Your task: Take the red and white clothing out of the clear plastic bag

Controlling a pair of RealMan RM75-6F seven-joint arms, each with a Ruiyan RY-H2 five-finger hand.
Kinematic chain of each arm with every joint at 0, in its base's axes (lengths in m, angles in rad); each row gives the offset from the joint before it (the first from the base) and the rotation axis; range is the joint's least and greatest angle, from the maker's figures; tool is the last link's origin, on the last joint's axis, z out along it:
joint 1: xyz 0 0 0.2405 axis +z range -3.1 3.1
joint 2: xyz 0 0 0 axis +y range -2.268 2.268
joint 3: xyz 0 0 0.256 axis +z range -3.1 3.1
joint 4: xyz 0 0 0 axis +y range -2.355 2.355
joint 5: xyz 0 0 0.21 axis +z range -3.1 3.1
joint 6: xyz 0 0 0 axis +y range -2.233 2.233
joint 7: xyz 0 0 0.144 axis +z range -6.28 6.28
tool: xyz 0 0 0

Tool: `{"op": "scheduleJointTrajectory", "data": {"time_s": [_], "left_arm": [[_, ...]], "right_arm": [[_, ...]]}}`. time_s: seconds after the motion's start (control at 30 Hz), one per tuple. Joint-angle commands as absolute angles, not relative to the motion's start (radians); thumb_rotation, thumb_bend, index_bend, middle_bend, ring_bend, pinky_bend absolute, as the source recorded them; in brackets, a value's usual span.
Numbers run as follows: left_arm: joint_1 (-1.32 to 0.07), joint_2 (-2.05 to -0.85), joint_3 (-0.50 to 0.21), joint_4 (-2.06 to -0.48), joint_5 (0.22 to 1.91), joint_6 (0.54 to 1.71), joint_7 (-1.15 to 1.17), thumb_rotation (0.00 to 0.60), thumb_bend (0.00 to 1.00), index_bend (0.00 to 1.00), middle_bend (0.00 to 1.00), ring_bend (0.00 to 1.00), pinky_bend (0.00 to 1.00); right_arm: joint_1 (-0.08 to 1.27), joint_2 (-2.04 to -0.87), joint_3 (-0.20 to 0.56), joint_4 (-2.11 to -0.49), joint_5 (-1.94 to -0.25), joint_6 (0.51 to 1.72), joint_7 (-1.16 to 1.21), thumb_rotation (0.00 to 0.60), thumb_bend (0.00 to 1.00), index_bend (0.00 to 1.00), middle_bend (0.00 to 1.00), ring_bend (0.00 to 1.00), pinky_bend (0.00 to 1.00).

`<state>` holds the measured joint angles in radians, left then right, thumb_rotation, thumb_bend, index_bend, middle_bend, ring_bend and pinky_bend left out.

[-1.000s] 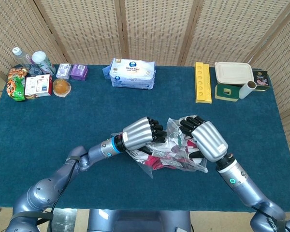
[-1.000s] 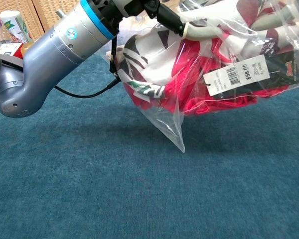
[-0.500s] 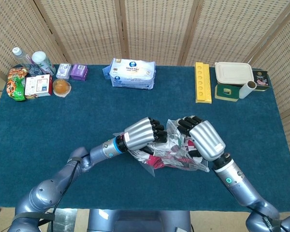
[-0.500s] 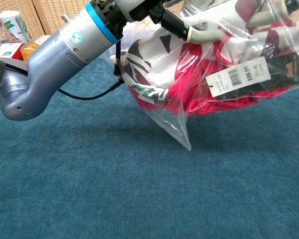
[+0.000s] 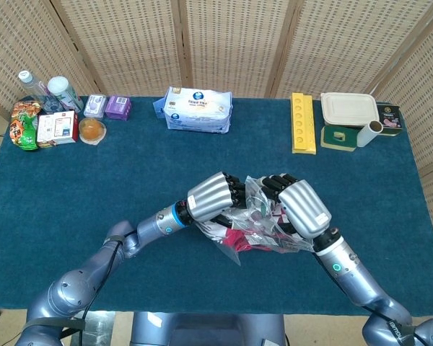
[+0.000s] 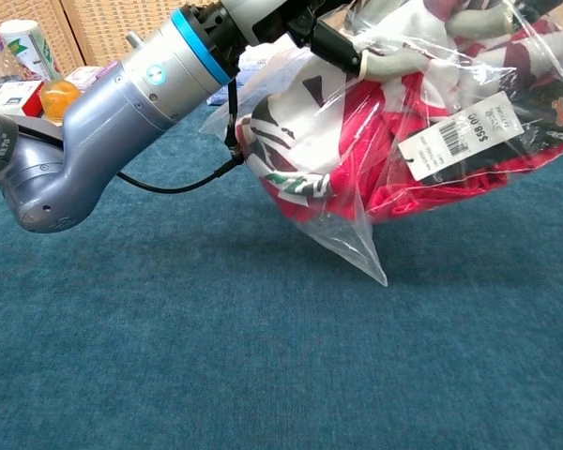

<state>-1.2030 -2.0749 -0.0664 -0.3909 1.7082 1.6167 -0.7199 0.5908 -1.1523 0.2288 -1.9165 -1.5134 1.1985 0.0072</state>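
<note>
A clear plastic bag point(image 5: 256, 229) with red and white clothing point(image 6: 357, 159) inside hangs above the blue table, held between both hands. My left hand point(image 5: 215, 195) grips the bag's left upper part, its dark fingers point(image 6: 333, 42) pressing into the plastic. My right hand point(image 5: 302, 207) grips the right upper part of the bag; in the chest view only its fingers point(image 6: 483, 14) show at the top edge. A white price tag point(image 6: 462, 136) shows through the plastic. The bag's lower corner point(image 6: 377, 274) points down, clear of the cloth.
At the table's far edge lie a wipes pack point(image 5: 198, 109), a yellow tray point(image 5: 302, 122), a lidded white box point(image 5: 348, 110) and a white roll point(image 5: 369, 134). Bottles, snacks and small boxes point(image 5: 56, 128) crowd the far left corner.
Both hands have kept the bag nearly in place. The bag has tilted, its right side rising, and the hands stand closer together.
</note>
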Motion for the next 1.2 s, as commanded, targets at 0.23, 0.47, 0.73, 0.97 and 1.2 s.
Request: {"op": "scheduleJointTrajectory", "data": {"time_s": [0.23, 0.47, 0.73, 0.97, 1.2], "left_arm": [[-1.196, -2.075, -0.059, -0.391, 1.704, 1.603, -0.730, 0.600, 0.21, 0.83, 0.74, 0.74, 0.84], [-1.180, -2.066, -0.042, -0.407, 1.705, 1.579, -0.746, 0.600, 0.17, 0.70, 0.68, 0.69, 0.81], [-1.145, -1.984, -0.016, -0.521, 1.707, 1.525, -0.728, 0.600, 0.11, 0.37, 0.55, 0.58, 0.75], [-1.102, -1.869, 0.012, -0.700, 1.700, 1.442, -0.641, 0.600, 0.07, 0.12, 0.32, 0.35, 0.61], [-1.055, -1.719, 0.036, -0.903, 1.678, 1.360, -0.535, 0.600, 0.05, 0.01, 0.18, 0.19, 0.48]], "right_arm": [[0.600, -1.163, 0.233, -1.911, -1.495, 1.190, -0.001, 0.600, 0.41, 0.60, 0.37, 0.42, 0.38], [0.599, -1.168, 0.236, -1.911, -1.461, 1.185, -0.012, 0.600, 0.41, 0.64, 0.39, 0.44, 0.39], [0.602, -1.162, 0.218, -1.908, -1.429, 1.145, -0.012, 0.600, 0.41, 0.64, 0.39, 0.44, 0.39], [0.611, -1.176, 0.204, -1.872, -1.419, 1.119, -0.023, 0.600, 0.41, 0.64, 0.39, 0.44, 0.39], [0.624, -1.196, 0.198, -1.836, -1.410, 1.094, -0.025, 0.600, 0.41, 0.65, 0.39, 0.44, 0.38]]}}
